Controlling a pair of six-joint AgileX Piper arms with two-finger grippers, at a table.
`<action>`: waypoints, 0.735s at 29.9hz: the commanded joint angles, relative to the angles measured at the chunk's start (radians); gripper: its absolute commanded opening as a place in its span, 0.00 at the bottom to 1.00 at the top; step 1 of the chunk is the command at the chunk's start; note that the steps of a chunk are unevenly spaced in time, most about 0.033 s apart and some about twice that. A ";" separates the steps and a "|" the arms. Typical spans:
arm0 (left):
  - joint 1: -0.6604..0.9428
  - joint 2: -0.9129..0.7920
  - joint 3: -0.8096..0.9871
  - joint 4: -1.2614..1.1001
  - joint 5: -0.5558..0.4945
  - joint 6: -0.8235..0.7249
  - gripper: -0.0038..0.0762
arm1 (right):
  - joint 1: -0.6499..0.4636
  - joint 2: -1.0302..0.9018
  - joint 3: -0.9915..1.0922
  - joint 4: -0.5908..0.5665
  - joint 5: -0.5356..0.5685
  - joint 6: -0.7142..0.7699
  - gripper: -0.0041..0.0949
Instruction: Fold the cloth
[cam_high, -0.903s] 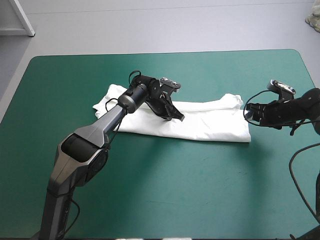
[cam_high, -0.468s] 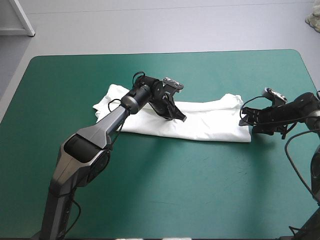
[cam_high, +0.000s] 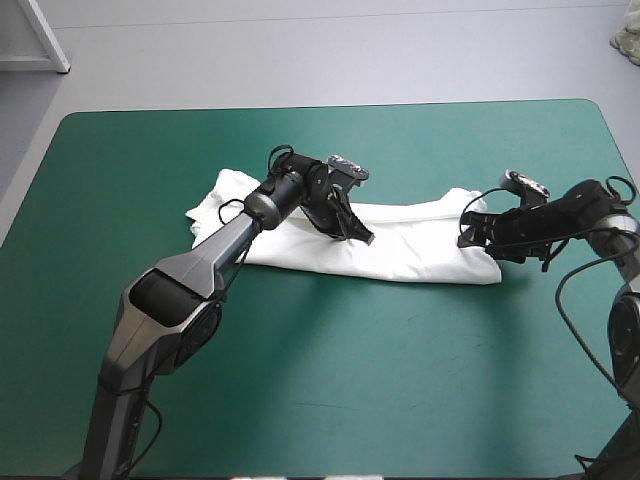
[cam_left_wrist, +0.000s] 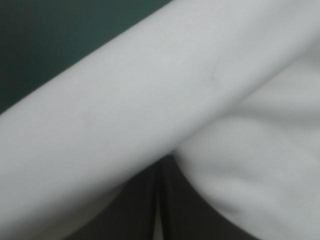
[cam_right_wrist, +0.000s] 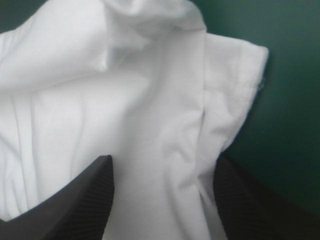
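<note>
**A:** What is on the desk (cam_high: 330, 390), and how many of each?

**B:** One T-shirt (cam_high: 420, 252), white, folded into a long band. It lies flat across the middle of the teal-green cover, well clear of every edge. Two claws are at it, one per arm, each with two black fingers.

**A:** Where is the left claw (cam_high: 357, 233)?

**B:** Down on the band, about the middle of its length. In its own wrist view the two fingers (cam_left_wrist: 132, 210) press together in one narrow arch with only a thin pale line between them. It is shut at the T-shirt, with nothing in its grip.

**A:** Can you see its tips?

**B:** No. A thick fold of white cloth runs across them and covers the top of the arch. From above, the left arm also hides part of the band's left half.

**A:** And the right claw (cam_high: 472, 232)?

**B:** At the band's right end, released. Its fingers stand wide apart with white cloth filling the gap between them. Whether they touch the cloth I cannot tell.

**A:** What shows ahead of it?

**B:** One short sleeve (cam_right_wrist: 235, 85) with a stitched hem, flat on the cover just beside a bunched ridge of cloth. The rest of the shirt runs out of that view.

**A:** And the left end?

**B:** Rumpled, with a rounded lump at the far corner. Which part of the shirt that is cannot be made out.
</note>
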 joint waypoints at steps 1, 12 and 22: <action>-0.013 -0.017 -0.004 -0.022 -0.009 -0.004 0.07 | 0.080 -0.021 -0.006 -0.167 -0.023 0.106 0.59; -0.013 -0.017 -0.004 -0.022 -0.013 -0.004 0.07 | 0.160 -0.021 -0.007 -0.313 -0.128 0.229 0.03; -0.013 -0.015 -0.004 -0.022 -0.017 -0.004 0.07 | 0.160 -0.093 -0.025 -0.267 -0.119 0.229 0.02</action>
